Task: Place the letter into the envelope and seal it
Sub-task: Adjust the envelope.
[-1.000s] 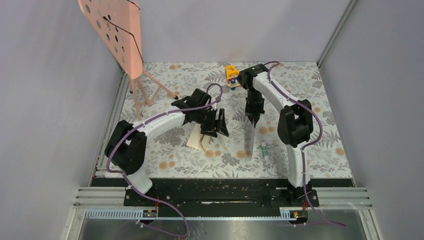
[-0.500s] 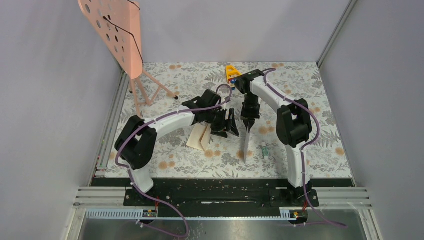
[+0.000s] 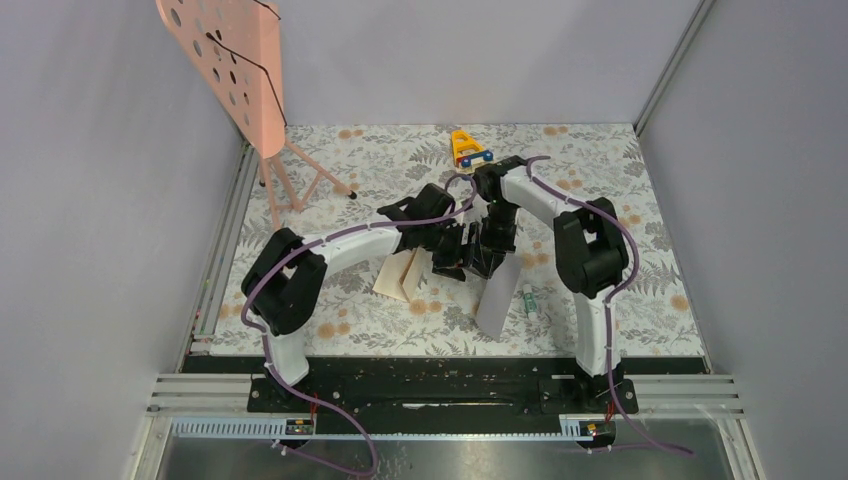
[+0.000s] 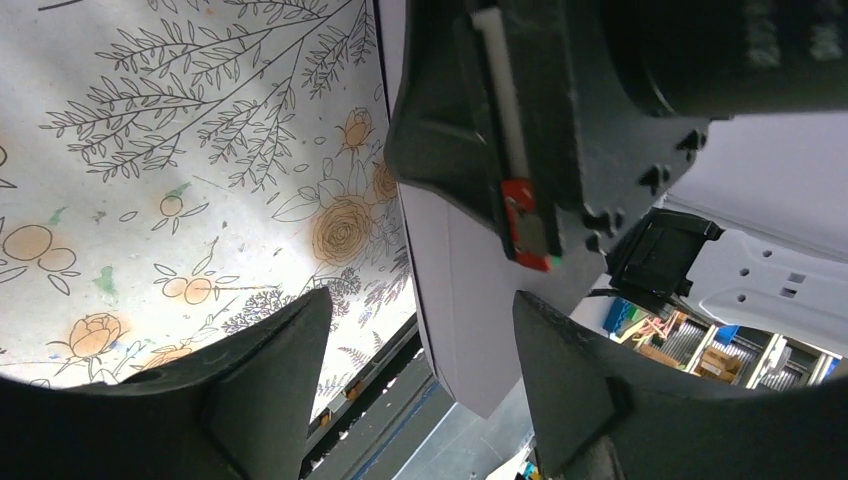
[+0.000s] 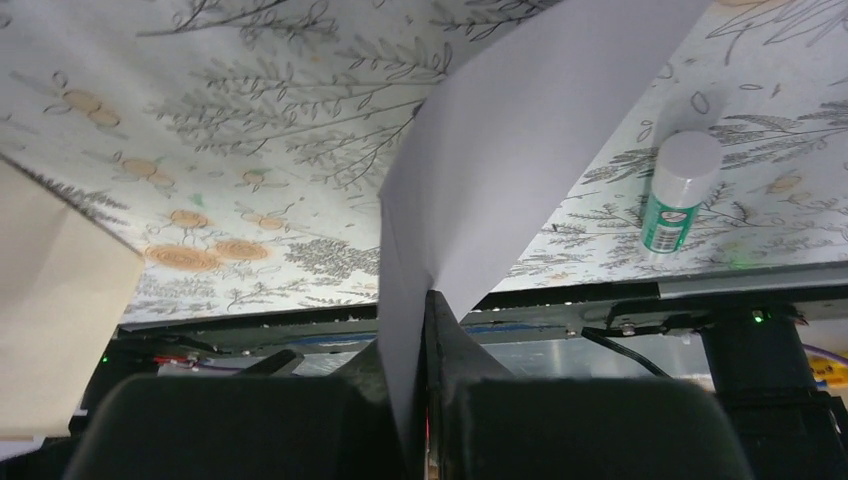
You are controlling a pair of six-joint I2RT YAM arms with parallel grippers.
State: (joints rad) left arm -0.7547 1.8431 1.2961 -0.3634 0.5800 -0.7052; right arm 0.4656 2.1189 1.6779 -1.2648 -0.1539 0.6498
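Now the right gripper (image 3: 490,262) has its fingers (image 5: 452,345) pressed together on the letter (image 3: 497,300), pinching one edge of it. From the right wrist, the grey-lilac paper (image 5: 520,140) fans out ahead of the fingertips in two planes that meet at a crease running from the pinch. It is held above the table (image 5: 250,90); whether its far edge touches the surface cannot be told.

The left gripper (image 3: 452,262) sits just beside the right one, and its fingers (image 4: 270,370) are spread wide with nothing between the pads. In the left wrist view the letter (image 4: 470,300) hangs ahead of that gap, nearer the right-hand finger. The right gripper (image 4: 520,130) is close above it, clamped on the paper's top edge.

A glue stick (image 5: 675,190) lies on the table to the right of the right fingers, just beside the letter. The tan envelope (image 3: 400,275) lies to the left of the left fingers, near them; its corner (image 5: 50,300) shows well to the left of the right fingers.
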